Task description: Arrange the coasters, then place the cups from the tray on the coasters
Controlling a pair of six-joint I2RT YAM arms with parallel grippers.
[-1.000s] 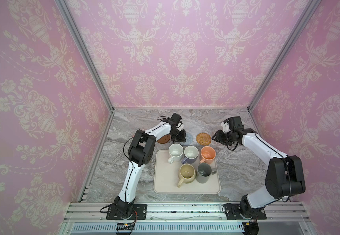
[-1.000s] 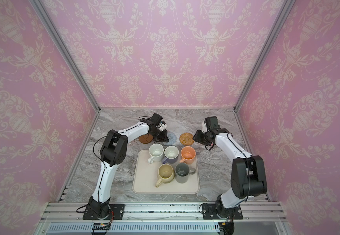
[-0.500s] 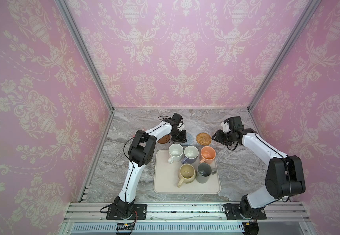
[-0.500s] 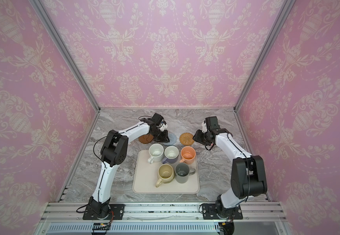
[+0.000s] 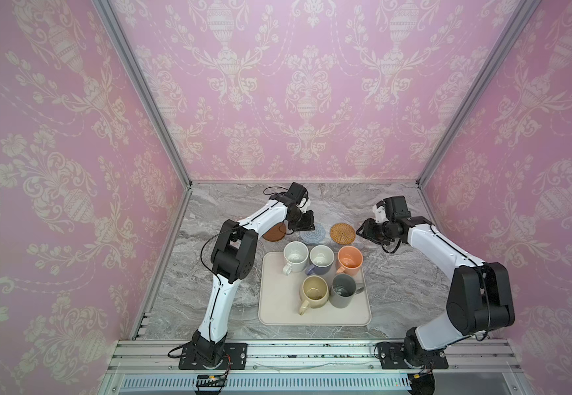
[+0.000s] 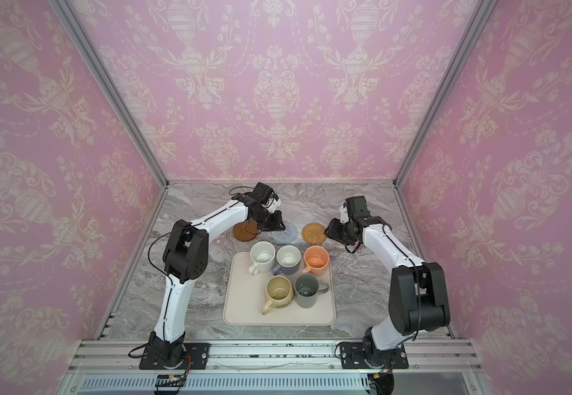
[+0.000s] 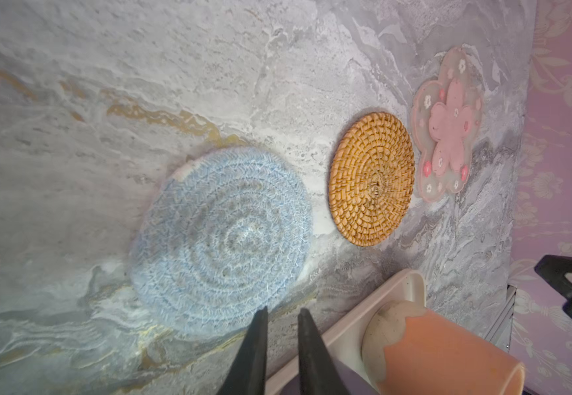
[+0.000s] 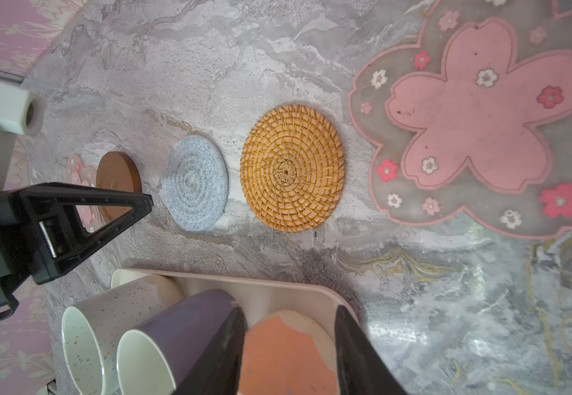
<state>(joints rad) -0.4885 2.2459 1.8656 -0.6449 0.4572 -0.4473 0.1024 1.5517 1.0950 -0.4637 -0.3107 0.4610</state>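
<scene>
Between pink damask walls (image 5: pixel 294 85) — grey marbled tabletop (image 5: pixel 409 285) with beige tray (image 5: pixel 277 309).

1. A beige tray (image 6: pixel 243 307) lies flat on the grey marble table (image 6: pixel 188 290), between the two arm bases.
2. Five mugs stand upright on the tray. In the far row are a white mug (image 6: pixel 262 254), a lavender mug (image 6: pixel 288 259) and a peach-orange mug (image 6: pixel 316 260).
3. The near row holds a cream-yellow mug (image 6: pixel 278 290) and a grey mug (image 6: pixel 306 290), close together.
4. Beyond the tray's far edge, five coasters lie in a row on the table, apart from one another. They are a brown wooden disc (image 6: pixel 242 233), a blue-grey crocheted round (image 6: pixel 286 234) and a woven rattan disc (image 6: pixel 313 233), with a pink flower-shaped one at each end.
5. The left claw (image 6: pixel 279 224) hangs between the wooden disc and the crocheted round.
6. The right claw (image 6: pixel 329 232) sits just right of the rattan disc.
7. Both claws' jaws are part open.
</scene>
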